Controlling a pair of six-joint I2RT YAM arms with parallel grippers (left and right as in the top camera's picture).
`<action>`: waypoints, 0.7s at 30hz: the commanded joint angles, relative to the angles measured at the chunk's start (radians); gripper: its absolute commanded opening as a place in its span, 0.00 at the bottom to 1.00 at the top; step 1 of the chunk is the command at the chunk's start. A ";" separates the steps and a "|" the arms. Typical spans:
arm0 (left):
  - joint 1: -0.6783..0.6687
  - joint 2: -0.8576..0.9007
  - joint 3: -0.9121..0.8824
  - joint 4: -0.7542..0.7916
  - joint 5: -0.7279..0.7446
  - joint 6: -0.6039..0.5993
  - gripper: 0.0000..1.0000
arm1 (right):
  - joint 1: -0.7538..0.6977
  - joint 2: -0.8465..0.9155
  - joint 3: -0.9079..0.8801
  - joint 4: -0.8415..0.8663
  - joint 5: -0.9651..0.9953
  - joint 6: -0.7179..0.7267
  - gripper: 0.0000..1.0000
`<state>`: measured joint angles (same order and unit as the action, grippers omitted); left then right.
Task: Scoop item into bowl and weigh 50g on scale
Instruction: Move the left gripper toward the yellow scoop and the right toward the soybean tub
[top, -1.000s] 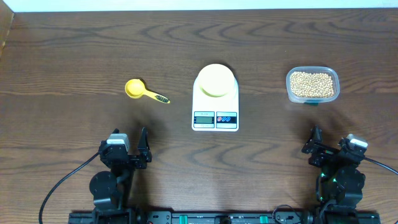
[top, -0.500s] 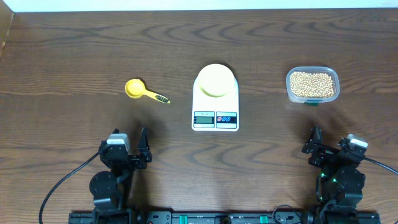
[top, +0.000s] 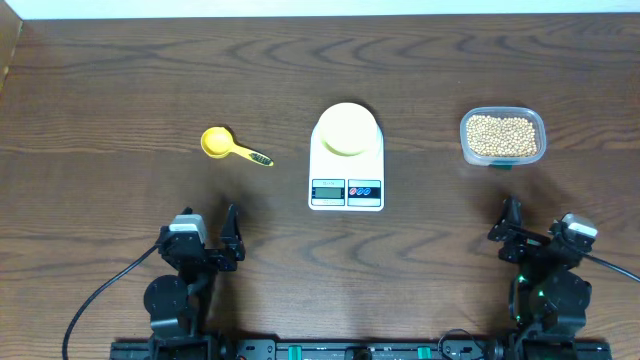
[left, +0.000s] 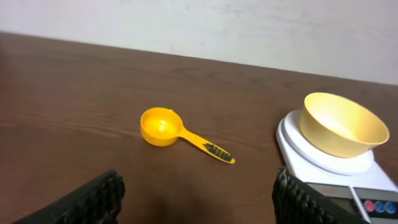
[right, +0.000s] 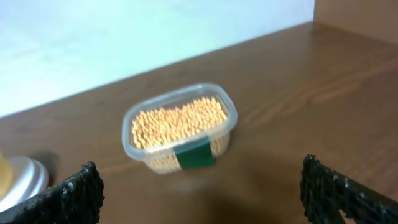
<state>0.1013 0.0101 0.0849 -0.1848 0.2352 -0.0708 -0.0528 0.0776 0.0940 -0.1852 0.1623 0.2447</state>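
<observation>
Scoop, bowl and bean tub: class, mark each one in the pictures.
scoop (left: 161, 126), left wrist view, on its round cup.
bowl (top: 347, 128), overhead view, on its bare inside.
bean tub (right: 158, 162), right wrist view, on its front wall.

- A yellow plastic measuring scoop (top: 232, 146) lies flat on the left half of the table. Its round cup is empty and sits to the left, and its short handle points right and slightly toward the near edge.
- A clear rounded-rectangular plastic tub (top: 503, 111) sits on the right half, well apart from the scoop. A dark green label (right: 194, 155) is on its near wall.
- A dark brown wood-grain table (top: 120, 80) carries both.
- A pale wall (left: 249, 31) rises behind the far edge.
</observation>
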 joint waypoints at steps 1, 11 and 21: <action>0.005 -0.004 0.026 -0.005 0.061 -0.092 0.79 | 0.004 -0.006 0.015 0.051 -0.020 -0.065 0.99; 0.005 0.185 0.423 0.023 0.066 -0.046 0.79 | 0.004 0.165 0.339 0.087 -0.011 -0.263 0.99; 0.005 0.748 0.966 -0.161 0.071 -0.047 0.79 | 0.004 0.678 0.834 -0.145 -0.109 -0.291 0.99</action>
<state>0.1024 0.6518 0.9527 -0.2840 0.2909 -0.1234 -0.0525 0.6487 0.8303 -0.2737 0.1257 -0.0265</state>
